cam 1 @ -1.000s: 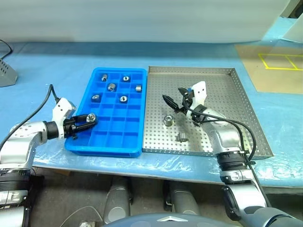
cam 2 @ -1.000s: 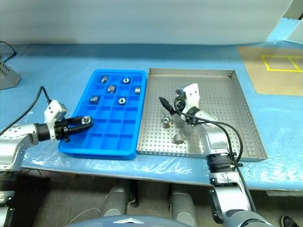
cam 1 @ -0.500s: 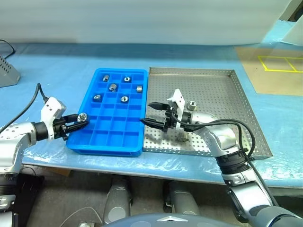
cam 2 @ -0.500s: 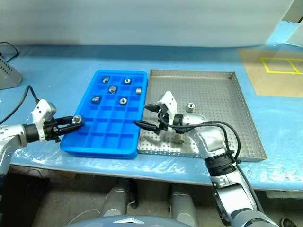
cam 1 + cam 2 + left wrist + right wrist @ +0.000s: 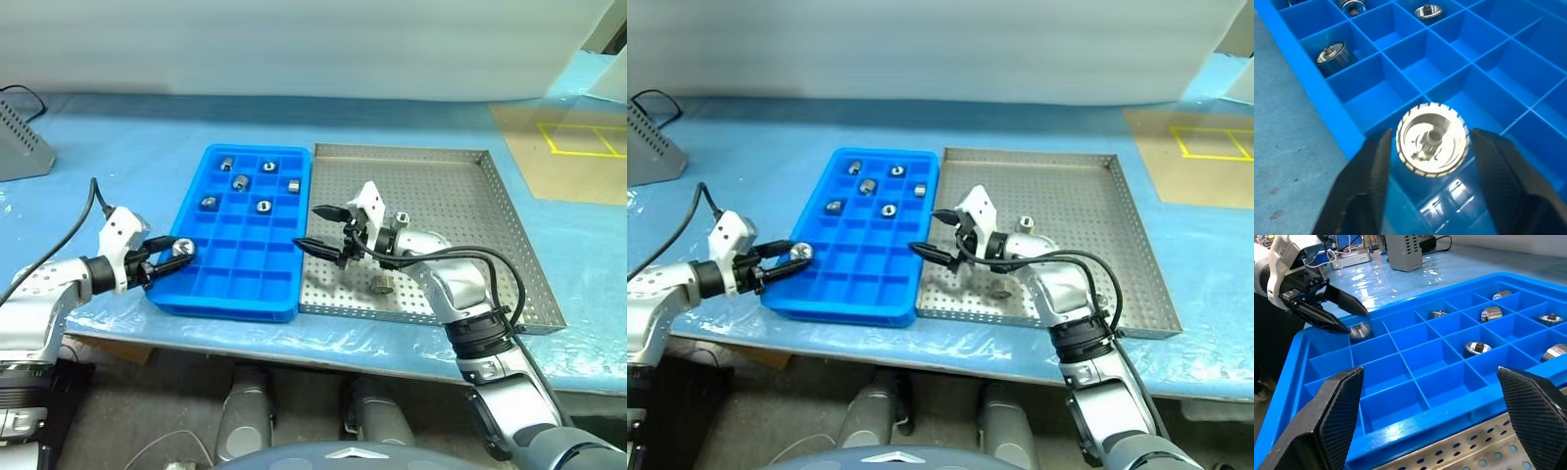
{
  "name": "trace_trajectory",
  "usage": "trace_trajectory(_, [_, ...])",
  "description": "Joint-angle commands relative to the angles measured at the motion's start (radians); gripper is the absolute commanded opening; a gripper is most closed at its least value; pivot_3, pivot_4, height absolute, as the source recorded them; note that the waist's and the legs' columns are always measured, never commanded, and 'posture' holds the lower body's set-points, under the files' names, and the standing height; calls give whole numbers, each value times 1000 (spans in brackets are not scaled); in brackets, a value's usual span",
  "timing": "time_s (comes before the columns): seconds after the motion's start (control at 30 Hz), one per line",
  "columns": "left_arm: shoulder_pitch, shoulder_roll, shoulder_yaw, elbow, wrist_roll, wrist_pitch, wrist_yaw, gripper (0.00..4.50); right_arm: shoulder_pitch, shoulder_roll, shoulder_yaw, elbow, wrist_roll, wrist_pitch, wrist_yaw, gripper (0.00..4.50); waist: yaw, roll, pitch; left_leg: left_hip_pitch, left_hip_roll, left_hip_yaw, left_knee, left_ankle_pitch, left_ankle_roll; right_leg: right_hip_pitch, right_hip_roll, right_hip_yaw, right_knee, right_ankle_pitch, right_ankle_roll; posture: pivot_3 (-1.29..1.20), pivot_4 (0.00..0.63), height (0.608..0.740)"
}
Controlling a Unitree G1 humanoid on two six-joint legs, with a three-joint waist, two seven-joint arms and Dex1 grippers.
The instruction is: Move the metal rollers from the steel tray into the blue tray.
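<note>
The left tool (image 5: pixel 168 257) reaches in over the near left edge of the blue tray (image 5: pixel 279 305). In the left wrist view a metal roller (image 5: pixel 1432 140) sits between its two black fingers (image 5: pixel 1367 188) with a narrow gap on each side, so the fingers stand parted around it and not pressed against it; whether either one touches it cannot be told. The roller hangs above a compartment in the tray's left column, near the front.

The right tool (image 5: pixel 318 230) is spread wide and carries nothing. It points level toward the blue tray, its fingertips (image 5: pixel 325 211) just beyond the left rim of the steel tray (image 5: pixel 500 211), over the right edge of the blue tray.

Six more metal rollers (image 5: pixel 241 181) lie one to a compartment in the far rows of the blue tray. On the perforated floor of the steel tray, several rollers remain, among them one (image 5: pixel 401 218) just behind the right arm, another (image 5: pixel 380 285) near the front rim, partly under that arm.

Both trays sit side by side, touching, on the blue-covered counter (image 5: pixel 118 137).
</note>
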Motion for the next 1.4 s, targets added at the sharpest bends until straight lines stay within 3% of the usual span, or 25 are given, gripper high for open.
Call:
trace_trajectory(0.03, [-5, 3, -31, 34, 37, 31, 28, 3709, 2, 8, -11, -31, 2, -20, -7, 4500, 0, 0, 0, 1, 0, -1, 0, 0, 0, 0, 0, 0, 0, 0, 0, -13, 150, 740])
trace_trajectory(0.33, [-174, -44, -32, -68, -47, 89, 49, 3709, 2, -4, -80, -49, 36, 4, -35, 4500, 4, -3, 1, -5, -1, -1, 0, 0, 0, -3, 0, 0, -1, 0, 0, -41, 150, 740])
trace_trajectory(0.53, [-341, -139, -149, -62, -55, 113, -4, 3709, 60, -96, -161, -118, 73, 49, -22, 4500, 4, -4, 0, -9, -2, 0, 2, 0, 0, -3, -1, 0, -1, 4, -6, -127, 150, 740])
trace_trajectory(0.77, [-629, -320, -332, 304, 63, -31, -113, 3709, 227, -235, -313, -243, 127, 105, -39, 4500, -11, -4, 0, -23, -2, 0, 4, -2, 3, -12, 0, -1, -1, 5, -7, -277, 150, 740])
trace_trajectory(1.0, [-895, -512, -471, 797, 240, -272, -261, 3709, 468, -296, -350, -561, 262, 228, -37, 4500, -53, -4, 0, -24, -2, -1, 6, -4, 5, -12, 0, -1, -4, 5, -4, -449, 150, 740])
trace_trajectory(1.1, [-949, -552, -502, 926, 304, -373, -319, 3709, 508, -309, -383, -618, 272, 236, -72, 4500, -84, -5, -1, -24, -2, -1, 8, -4, 6, -10, 0, -1, -6, 3, 4, -506, 150, 740])
trace_trajectory(1.4, [-1014, -574, -516, 1112, 425, -532, -432, 3709, 584, -274, -366, -666, 240, 214, -194, 4500, -107, -5, -1, -25, -2, -1, 12, -7, 11, -6, 0, -2, -10, 3, 5, -577, 150, 740])
